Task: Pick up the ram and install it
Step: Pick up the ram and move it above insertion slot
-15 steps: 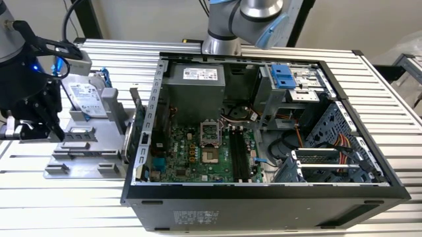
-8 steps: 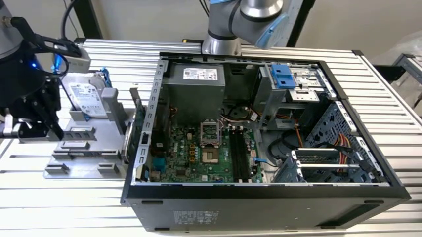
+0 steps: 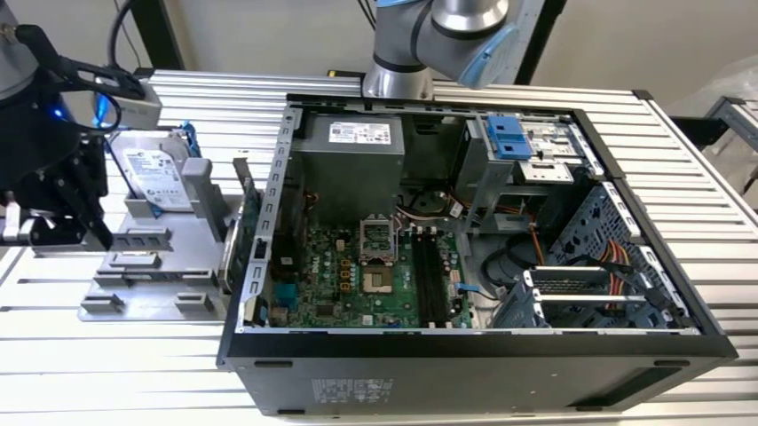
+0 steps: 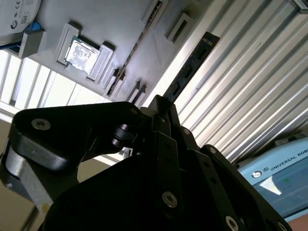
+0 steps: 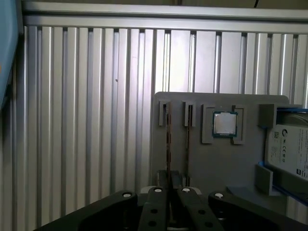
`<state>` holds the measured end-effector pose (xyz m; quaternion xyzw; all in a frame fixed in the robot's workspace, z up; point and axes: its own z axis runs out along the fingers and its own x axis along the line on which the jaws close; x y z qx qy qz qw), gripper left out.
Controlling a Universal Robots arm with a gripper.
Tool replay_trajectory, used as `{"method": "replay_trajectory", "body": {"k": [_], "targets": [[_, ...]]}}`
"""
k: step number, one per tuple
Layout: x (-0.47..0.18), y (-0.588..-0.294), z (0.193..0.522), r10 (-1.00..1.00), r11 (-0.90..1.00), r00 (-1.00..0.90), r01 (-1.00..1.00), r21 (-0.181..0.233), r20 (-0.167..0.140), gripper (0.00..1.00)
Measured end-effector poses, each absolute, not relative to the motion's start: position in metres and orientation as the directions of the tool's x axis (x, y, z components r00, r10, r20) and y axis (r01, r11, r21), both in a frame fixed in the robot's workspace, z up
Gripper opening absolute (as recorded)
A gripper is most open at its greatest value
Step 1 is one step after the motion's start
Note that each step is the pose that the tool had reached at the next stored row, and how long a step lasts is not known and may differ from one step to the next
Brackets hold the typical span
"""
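The exterior view looks steeply down on the open black computer case [image 3: 474, 373], the flat grey plastic parts tray [image 3: 137, 297] at nine o'clock from it. Both wrist views sit close behind the black gripper [image 5: 168, 188] [image 4: 162, 102] pinching the thin dark ram stick [image 4: 192, 67], and share that tray [image 5: 226, 163] [image 4: 110, 19] from differing angles.

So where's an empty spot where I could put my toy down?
The ribbed table on the exterior view's right of the computer case is bare, and so is the strip in front of the grey holder. Inside the case is crowded, and so is the holder, with the gripper near it holding the ram.
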<state>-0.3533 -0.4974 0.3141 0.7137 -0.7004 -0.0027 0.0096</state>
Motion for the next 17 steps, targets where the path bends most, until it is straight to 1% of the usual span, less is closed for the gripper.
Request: {"method": "replay_trajectory", "body": {"k": [17], "targets": [[-0.3533,-0.4974,0.3182,-1.000,-0.019,0.019,-1.000,0.018,0.010,0.00]]}}
